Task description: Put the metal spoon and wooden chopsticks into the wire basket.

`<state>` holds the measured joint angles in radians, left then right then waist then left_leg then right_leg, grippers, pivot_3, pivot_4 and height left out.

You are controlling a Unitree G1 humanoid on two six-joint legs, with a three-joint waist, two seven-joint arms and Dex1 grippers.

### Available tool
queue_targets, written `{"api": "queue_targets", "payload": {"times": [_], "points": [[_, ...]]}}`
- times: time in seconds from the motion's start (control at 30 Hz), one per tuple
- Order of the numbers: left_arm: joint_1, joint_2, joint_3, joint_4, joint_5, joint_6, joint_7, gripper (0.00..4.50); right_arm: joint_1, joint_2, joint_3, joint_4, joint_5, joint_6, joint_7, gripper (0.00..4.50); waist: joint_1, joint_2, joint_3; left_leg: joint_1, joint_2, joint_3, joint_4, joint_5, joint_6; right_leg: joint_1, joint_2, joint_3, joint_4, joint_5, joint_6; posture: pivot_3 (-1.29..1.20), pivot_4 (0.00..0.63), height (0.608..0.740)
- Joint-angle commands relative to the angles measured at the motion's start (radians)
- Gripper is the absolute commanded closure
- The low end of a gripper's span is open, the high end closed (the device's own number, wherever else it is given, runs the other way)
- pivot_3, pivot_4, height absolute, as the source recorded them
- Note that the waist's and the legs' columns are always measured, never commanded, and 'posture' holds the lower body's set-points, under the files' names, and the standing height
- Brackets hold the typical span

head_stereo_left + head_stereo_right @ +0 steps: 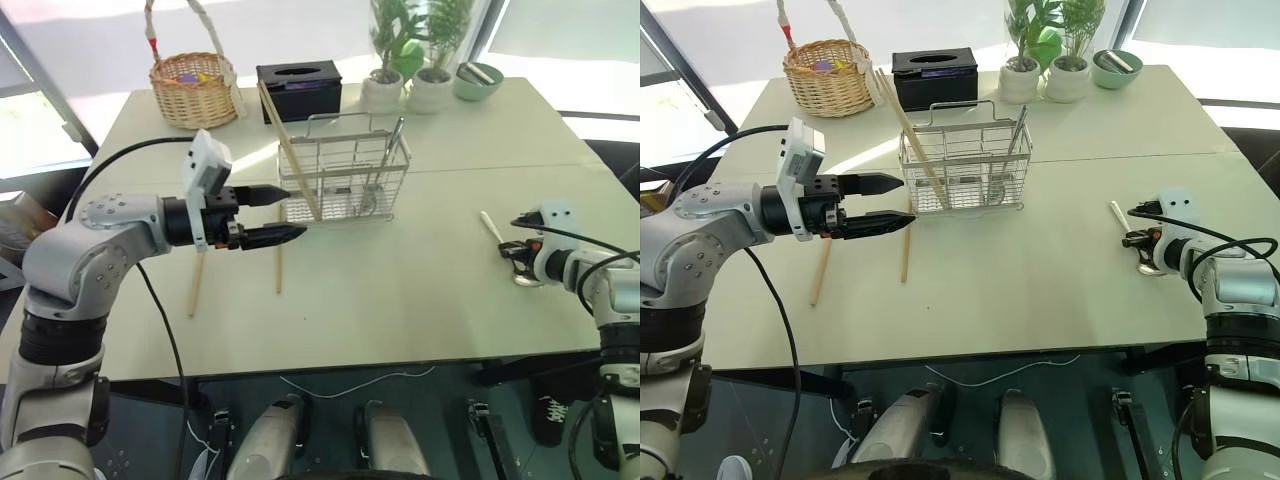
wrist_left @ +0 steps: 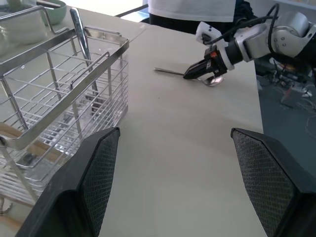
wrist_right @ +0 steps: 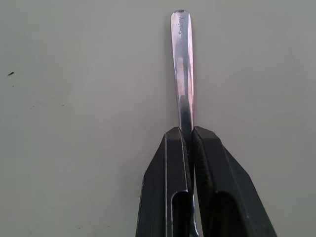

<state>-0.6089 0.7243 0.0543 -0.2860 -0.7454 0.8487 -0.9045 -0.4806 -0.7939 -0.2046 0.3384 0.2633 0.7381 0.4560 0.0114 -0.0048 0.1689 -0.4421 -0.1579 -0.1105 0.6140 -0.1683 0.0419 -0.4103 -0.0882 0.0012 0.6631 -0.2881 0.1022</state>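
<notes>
Behind the wire basket (image 1: 345,170) – wicker basket (image 1: 194,92), tissue box (image 1: 299,90) (black), plants (image 1: 410,30).

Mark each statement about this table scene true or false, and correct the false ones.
1. The right gripper is shut on a metal spoon lying on the table. True.
2. The wire basket is empty. False: it already holds a metal utensil and a leaning wooden chopstick.
3. The left gripper holds a chopstick. False: its fingers are open and hold nothing.
4. Two chopsticks lie on the table in front of the basket. True.
5. The wicker basket stands at the table's near edge. False: it stands at the far left corner.
</notes>
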Motion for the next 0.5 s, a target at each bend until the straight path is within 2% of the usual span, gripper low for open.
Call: {"api": "queue_targets", "payload": {"times": [0.03,0.13,0.27,0.37,0.5], "points": [[-0.02,0.0,0.033,0.013,0.019,-0.03,0.023,0.69,-0.081,0.004,-0.134,-0.069,0.021,-0.121,-0.07,4.47,0.0,0.001,0.0,0.0,0.0,0.0,0.0,0.0,0.0,0.0,0.0,0.0,0.0,0.0,0.0,0.0,0.15,0.725],[-0.032,-0.007,0.056,0.042,0.02,-0.039,0.048,0.69,-0.151,0.059,-0.194,-0.214,0.14,-0.105,-0.043,4.47,-0.007,0.002,0.001,0.0,0.0,0.0,-0.001,0.0,0.0,-0.001,0.0,0.0,0.001,0.0,0.0,0.0,0.15,0.725],[-0.069,-0.018,0.066,0.07,0.021,-0.045,0.066,0.69,-0.267,0.178,-0.154,-0.341,0.226,-0.042,-0.072,4.47,-0.022,0.001,0.001,0.0,0.001,-0.001,-0.002,0.001,-0.001,-0.002,0.001,0.0,0.001,0.0,0.0,0.0,0.15,0.725],[-0.092,-0.023,0.056,0.09,0.029,-0.055,0.065,0.69,-0.371,0.285,-0.091,-0.32,0.22,-0.052,-0.105,4.47,-0.024,0.001,0.001,0.0,0.001,-0.001,-0.001,0.001,-0.001,-0.001,0.001,0.0,0.001,0.0,0.0,0.0,0.15,0.725],[-0.109,-0.031,0.052,0.099,0.04,-0.063,0.063,0.69,-0.478,0.412,-0.01,-0.185,0.177,-0.137,-0.108,4.47,-0.023,0.001,0.001,0.0,0.0,-0.001,-0.001,0.002,-0.001,-0.002,0.001,0.0,0.001,0.0,0.0,0.0,0.15,0.725]]}}
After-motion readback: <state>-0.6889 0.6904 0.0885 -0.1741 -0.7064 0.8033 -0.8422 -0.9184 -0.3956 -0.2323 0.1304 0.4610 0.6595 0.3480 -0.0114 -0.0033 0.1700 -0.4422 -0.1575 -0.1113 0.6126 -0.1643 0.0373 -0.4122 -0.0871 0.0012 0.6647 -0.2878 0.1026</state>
